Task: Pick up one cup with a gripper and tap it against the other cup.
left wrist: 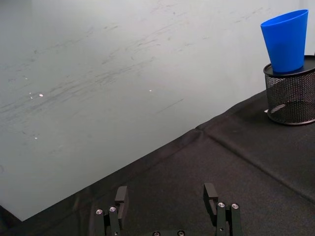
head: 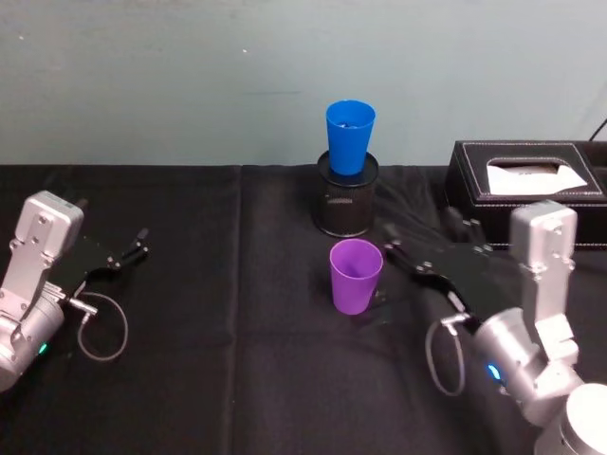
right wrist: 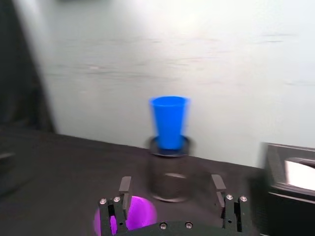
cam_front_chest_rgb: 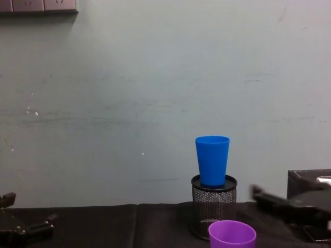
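**Blue cup perched on mesh holder**

The blue cup (head: 350, 136) sits upright on the black mesh holder (head: 346, 204) at twelve o'clock; the purple cup (head: 356, 275) stands empty just before it — the right gripper (head: 410, 258), fingers apart, at its three o'clock. The left gripper (head: 133, 248) rests spread at nine o'clock on the counter (head: 218, 360).

Cup (head: 350, 136) atop holder (head: 347, 197), behind tumbler (head: 356, 275)

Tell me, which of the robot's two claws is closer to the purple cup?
The right. The right gripper sits open just beside the purple cup, on its right, not touching it. The left gripper rests open far off near the table's left edge.
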{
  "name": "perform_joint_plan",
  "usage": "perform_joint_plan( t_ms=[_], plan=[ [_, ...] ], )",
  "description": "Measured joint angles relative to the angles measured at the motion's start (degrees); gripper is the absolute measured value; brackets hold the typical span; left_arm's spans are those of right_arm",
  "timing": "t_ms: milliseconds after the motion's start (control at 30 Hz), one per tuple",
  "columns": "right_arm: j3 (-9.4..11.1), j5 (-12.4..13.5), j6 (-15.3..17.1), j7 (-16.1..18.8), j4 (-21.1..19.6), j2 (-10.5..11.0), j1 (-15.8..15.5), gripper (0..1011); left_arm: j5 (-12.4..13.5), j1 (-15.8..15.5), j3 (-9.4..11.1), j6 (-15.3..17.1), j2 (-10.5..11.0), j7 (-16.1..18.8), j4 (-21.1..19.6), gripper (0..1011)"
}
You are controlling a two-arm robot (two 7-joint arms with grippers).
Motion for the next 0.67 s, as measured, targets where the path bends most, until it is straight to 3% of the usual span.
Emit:
perform_joint_plan(
  t_ms=[100,133,667],
  plan=[
    [2.0,-2.57,0.31,-4.14,-1.11,-0.39,-1.86,1003,0.0,0.0,0.0,0.0,0.0,0.0,0.0,1000],
    [3.94,-6.62,-0.89,-8.83,0.59,-1.44,-2.93,1002,0.0,0.0,0.01,0.0,0.0,0.0,0.0,1000],
    [3.77,-6.34,-0.92,-8.53,0.61,-1.41,-2.81,1003,0.0,0.0,0.0,0.0,0.0,0.0,0.0,1000]
  ],
)
